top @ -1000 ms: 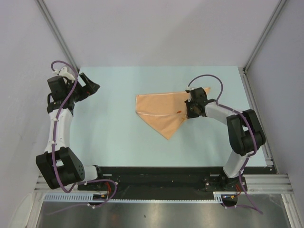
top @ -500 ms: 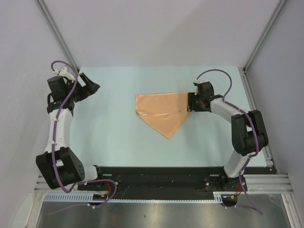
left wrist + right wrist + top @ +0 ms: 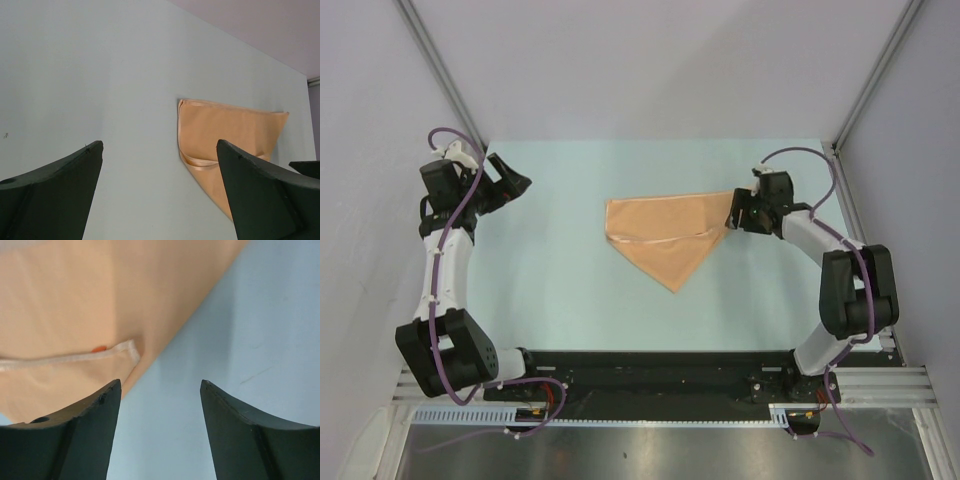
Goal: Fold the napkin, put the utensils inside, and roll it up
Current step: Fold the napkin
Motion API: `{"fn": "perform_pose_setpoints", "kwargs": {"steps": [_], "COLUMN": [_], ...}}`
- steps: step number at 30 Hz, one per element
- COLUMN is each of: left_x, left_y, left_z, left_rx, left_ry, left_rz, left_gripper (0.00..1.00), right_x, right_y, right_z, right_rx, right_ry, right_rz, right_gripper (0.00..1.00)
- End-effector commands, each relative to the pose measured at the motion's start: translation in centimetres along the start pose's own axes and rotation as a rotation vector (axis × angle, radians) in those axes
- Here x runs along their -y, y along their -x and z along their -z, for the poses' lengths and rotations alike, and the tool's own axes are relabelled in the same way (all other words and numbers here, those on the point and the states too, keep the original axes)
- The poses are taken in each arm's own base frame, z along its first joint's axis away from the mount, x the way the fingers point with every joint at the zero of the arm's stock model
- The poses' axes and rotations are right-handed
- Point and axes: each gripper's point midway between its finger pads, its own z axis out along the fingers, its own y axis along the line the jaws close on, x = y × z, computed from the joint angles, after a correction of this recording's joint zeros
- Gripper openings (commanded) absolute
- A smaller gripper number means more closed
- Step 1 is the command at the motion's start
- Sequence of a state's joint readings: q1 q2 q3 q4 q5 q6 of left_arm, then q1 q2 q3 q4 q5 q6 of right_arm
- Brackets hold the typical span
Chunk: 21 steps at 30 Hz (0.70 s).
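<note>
The right arm (image 3: 810, 235) has backed off the folded napkin (image 3: 665, 235) at centre frame, jaws now apart, empty; left jaws wide, upper left. An orange utensil (image 3: 99, 348) tip shows under the hem. Roll from there, tightly, I think.

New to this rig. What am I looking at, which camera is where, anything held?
Two robot arms bolted to the near edge of a pale blue table, each ending in a two-finger gripper. The wide picture comes from a fixed camera above and behind them; the other two come from wrist cameras, so the dark wedges are each gripper's own fingers. On the table lies a folded peach-orange cloth napkin. A small orange-red speck shows at its hem, possibly the utensil; the rest is hidden. The left gripper and right gripper both stand open, holding nothing.
</note>
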<state>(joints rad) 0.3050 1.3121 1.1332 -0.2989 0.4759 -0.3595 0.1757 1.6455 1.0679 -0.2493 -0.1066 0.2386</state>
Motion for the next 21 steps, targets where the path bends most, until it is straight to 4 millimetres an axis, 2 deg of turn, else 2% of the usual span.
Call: {"fn": "perform_pose_setpoints", "kwargs": {"steps": [1, 2, 4, 5, 6, 7, 9, 10, 11, 12, 14, 15, 16, 19, 20, 21], "left_x": [0.0, -0.1, -0.1, 0.0, -0.1, -0.1, -0.2, -0.2, -0.2, -0.3, -0.3, -0.4, -0.6, -0.7, -0.8, -0.8], "left_y": [0.6, 0.4, 0.3, 0.3, 0.3, 0.1, 0.2, 0.1, 0.0, 0.0, 0.0, -0.1, -0.2, -0.2, -0.3, -0.4], "left_z": [-0.2, -0.2, -0.3, -0.4, -0.4, -0.5, -0.6, -0.6, -0.7, -0.7, -0.8, -0.8, -1.0, -1.1, -1.1, -1.2], "left_rx": [0.02, 0.017, 0.014, 0.011, 0.008, 0.003, 0.002, 0.0, -0.003, -0.003, -0.005, -0.01, -0.014, -0.017, -0.02, -0.023], "left_ry": [-0.018, -0.017, -0.023, -0.026, -0.025, -0.027, -0.025, -0.025, -0.024, -0.024, -0.022, -0.02, -0.017, -0.011, -0.008, -0.007], "left_rz": [0.006, 0.011, 0.015, 0.016, 0.018, 0.02, 0.023, 0.021, 0.024, 0.023, 0.024, 0.025, 0.028, 0.026, 0.03, 0.029], "left_gripper": [1.0, 1.0, 1.0, 1.0, 1.0, 1.0, 1.0, 1.0, 1.0, 1.0, 1.0, 1.0, 1.0, 1.0, 1.0, 1.0], "right_x": [2.5, 2.9, 5.1, 5.5, 6.8, 7.1, 7.9, 8.8, 8.8, 9.6, 10.4, 11.0, 11.2, 11.7, 11.8, 12.0], "right_y": [5.3, 5.5, 7.5, 7.1, 7.7, 9.1, 9.5, 10.5, 11.3, 10.7, 12.3, 11.7, 12.8, 12.3, 12.9, 12.4], "right_z": [-0.3, -0.9, -1.4, -2.6, -2.8, -3.0, -4.5, -4.8, -5.1, -6.5, -7.1, -8.4, -8.5, -10.6, -10.8, -11.6], "right_rx": [0.132, 0.129, 0.184, 0.164, 0.18, 0.218, 0.226, 0.246, 0.26, 0.241, 0.275, 0.257, 0.281, 0.256, 0.267, 0.25], "right_ry": [0.024, 0.048, 0.059, 0.081, 0.082, 0.101, 0.133, 0.138, 0.163, 0.158, 0.182, 0.182, 0.205, 0.221, 0.224, 0.229], "right_rz": [-0.145, -0.169, -0.235, -0.26, -0.287, -0.297, -0.318, -0.333, -0.342, -0.364, -0.388, -0.409, -0.408, -0.452, -0.457, -0.473], "right_gripper": [0.7, 0.7, 0.7, 0.7, 0.69, 0.68, 0.67, 0.66, 0.66, 0.65, 0.61, 0.58, 0.56, 0.52, 0.52, 0.52]}}
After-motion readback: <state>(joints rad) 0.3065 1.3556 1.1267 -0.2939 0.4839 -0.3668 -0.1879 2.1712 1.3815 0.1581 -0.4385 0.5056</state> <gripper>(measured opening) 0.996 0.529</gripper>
